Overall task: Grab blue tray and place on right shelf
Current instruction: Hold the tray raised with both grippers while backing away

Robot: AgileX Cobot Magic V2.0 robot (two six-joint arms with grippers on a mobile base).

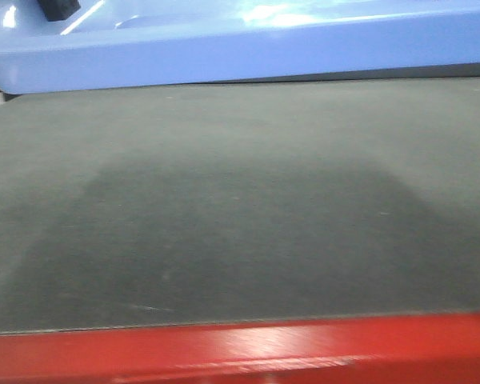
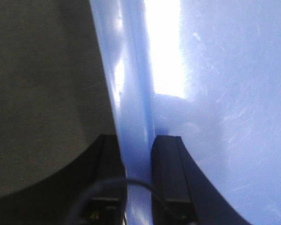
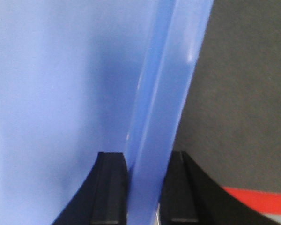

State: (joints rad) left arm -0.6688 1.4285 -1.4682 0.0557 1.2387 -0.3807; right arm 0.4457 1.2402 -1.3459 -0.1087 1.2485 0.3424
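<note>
The blue tray (image 1: 248, 44) fills the top of the front view, held above the dark matted table (image 1: 240, 208). A black finger (image 1: 58, 8) shows at its top left rim. In the left wrist view my left gripper (image 2: 138, 145) is shut on the tray's left rim (image 2: 133, 93), one finger outside and one inside. In the right wrist view my right gripper (image 3: 147, 161) is shut on the tray's right rim (image 3: 168, 93), one finger inside and one outside. The right shelf is out of view.
The dark mat has a red front edge (image 1: 240, 348), which also shows in the right wrist view (image 3: 262, 199). The tray casts a broad shadow on the mat (image 1: 224, 240).
</note>
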